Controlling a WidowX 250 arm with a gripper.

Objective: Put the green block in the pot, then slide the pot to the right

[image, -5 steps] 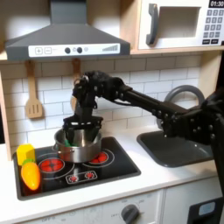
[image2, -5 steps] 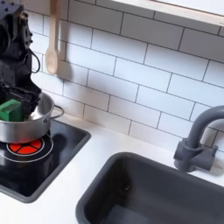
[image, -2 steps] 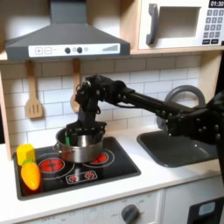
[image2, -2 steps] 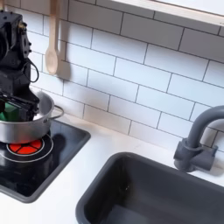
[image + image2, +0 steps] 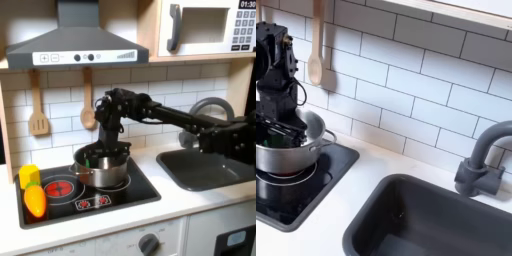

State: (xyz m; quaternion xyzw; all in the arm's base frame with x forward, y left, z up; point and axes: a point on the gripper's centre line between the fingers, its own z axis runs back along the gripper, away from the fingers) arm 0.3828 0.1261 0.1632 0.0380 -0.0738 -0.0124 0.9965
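Claw (image 5: 281,133) sits inside the pot (image 5: 101,168), grip state unclear — snagging the rim risks tipping it off the stove (image 5: 140,190).

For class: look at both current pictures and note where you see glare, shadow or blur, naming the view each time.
In the first exterior view, soft overall blur; the pot shows bright glints on its metal wall, and the end effector reads as a dark mass inside it. In the second exterior view, the pot's side gleams, the sink basin is deep in shadow, and the tiles reflect light unevenly.
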